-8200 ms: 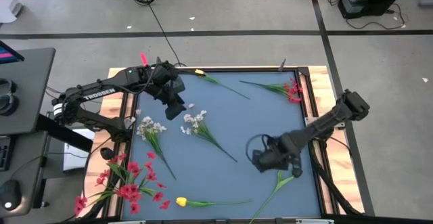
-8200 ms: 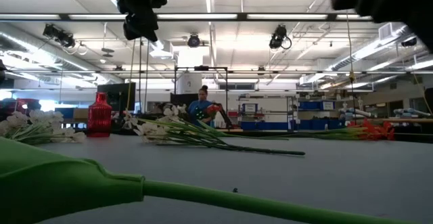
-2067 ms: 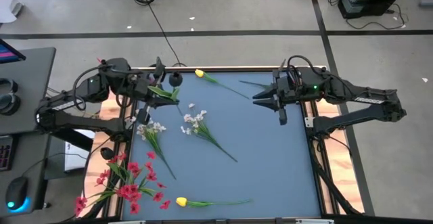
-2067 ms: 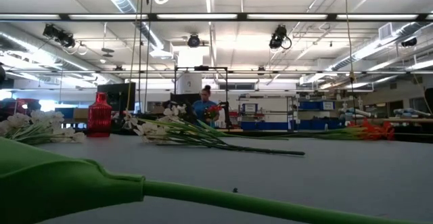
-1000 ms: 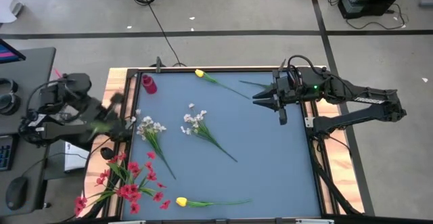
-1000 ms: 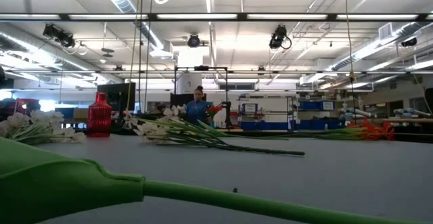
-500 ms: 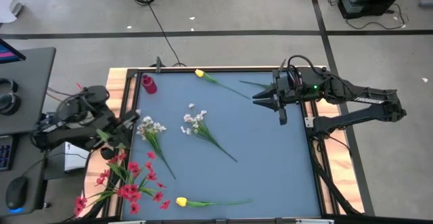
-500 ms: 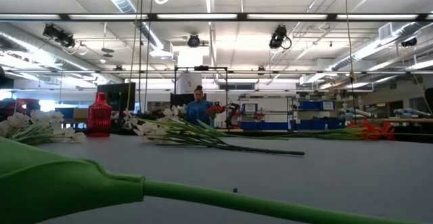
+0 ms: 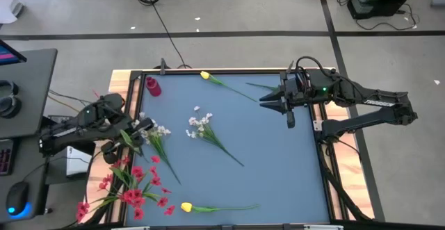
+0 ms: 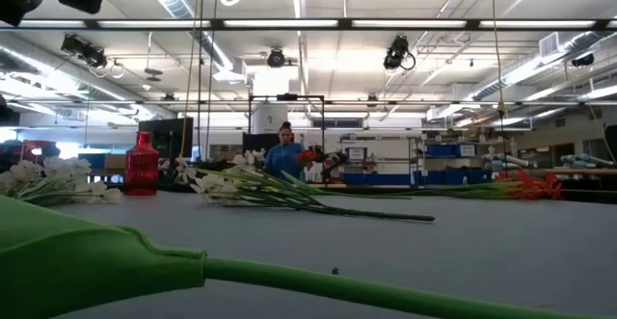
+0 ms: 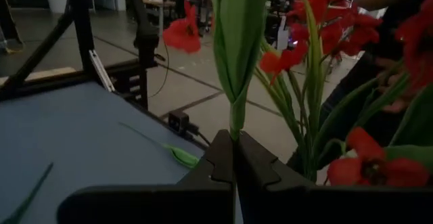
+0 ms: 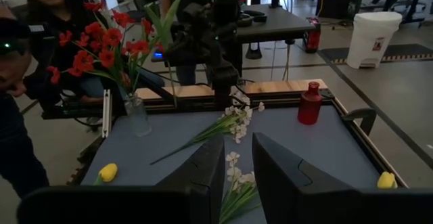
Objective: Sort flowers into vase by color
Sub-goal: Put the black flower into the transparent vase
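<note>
The left gripper (image 11: 233, 166) has its fingers pressed together on a green-leaved flower stem (image 11: 237, 45), which rises straight out past the fingertips. In the high view this gripper (image 9: 132, 134) sits at the table's left edge, below the red vase (image 9: 152, 86) that stands in the table's far-left corner. Just beyond it, a clear vase (image 12: 137, 114) inside that edge already holds a bunch of red flowers (image 12: 108, 51), their stems roughly upright and blossoms fanning outward.

The right gripper (image 9: 272, 102) waits, fingers apart, near the table's right edge, well away from the red vase.

The sorting looks only partly done. Still lying flat on the blue table (image 9: 278, 167) are two white sprays (image 9: 201, 126) toward the middle, stems running diagonally away from the red vase, a yellow tulip (image 9: 204, 75) just right of that vase, and another yellow tulip (image 9: 186, 206) along the near edge, its stem pointing right.
</note>
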Robot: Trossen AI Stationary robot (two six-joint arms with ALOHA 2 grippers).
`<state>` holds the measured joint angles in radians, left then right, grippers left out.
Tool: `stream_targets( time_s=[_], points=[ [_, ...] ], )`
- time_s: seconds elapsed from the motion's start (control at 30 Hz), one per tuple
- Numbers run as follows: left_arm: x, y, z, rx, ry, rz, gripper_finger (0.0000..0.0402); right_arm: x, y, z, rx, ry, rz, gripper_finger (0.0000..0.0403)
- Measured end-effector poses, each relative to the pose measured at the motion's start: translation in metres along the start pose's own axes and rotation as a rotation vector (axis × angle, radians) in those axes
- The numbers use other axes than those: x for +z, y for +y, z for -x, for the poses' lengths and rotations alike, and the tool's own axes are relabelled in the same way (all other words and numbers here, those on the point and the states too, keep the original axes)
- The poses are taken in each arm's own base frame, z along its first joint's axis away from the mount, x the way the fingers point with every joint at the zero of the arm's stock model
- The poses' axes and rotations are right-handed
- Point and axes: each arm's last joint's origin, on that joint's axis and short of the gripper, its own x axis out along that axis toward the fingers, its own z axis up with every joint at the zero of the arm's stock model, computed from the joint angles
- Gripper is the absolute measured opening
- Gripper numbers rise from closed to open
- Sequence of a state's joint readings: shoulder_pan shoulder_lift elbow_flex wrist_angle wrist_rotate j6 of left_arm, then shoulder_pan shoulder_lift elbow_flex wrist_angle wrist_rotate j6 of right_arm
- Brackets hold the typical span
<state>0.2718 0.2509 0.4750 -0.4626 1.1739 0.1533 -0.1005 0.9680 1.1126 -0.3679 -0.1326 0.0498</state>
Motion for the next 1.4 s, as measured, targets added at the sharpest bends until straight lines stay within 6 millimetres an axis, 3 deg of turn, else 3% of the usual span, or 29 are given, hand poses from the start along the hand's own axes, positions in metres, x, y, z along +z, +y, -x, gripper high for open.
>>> stream_targets(
  time_s=[0.17,0.37,0.6,0.73,0.9,1.07,1.4],
  points=[
    [-0.001,-0.005,0.001,-0.055,-0.046,0.019,0.0004,0.0,0.0,0.0,0.0,0.0,0.0,0.0086],
    [0.011,-0.012,0.005,-0.074,-0.103,0.104,0.0004,0.0,0.0,0.0,0.0,0.0,0.0,0.0086],
    [0.029,-0.012,0.009,0.096,-0.21,0.27,0.0004,0.0,0.0,0.0,0.0,0.0,0.0,0.0086],
    [0.04,-0.015,0.011,0.105,-0.306,0.34,0.0004,0.0,0.0,0.0,0.0,0.0,0.0,0.0086],
    [0.037,-0.025,0.017,0.143,-0.355,0.415,0.0004,0.0,0.0,0.0,0.0,0.0,0.0,0.0086],
    [0.03,-0.037,0.022,0.176,-0.366,0.383,0.0004,0.0,0.0,0.0,0.0,0.0,0.0,0.0086],
    [0.024,-0.029,0.02,0.27,-0.376,0.345,0.0004,0.0,0.0,0.0,0.0,0.001,0.0,0.0086]
  ],
)
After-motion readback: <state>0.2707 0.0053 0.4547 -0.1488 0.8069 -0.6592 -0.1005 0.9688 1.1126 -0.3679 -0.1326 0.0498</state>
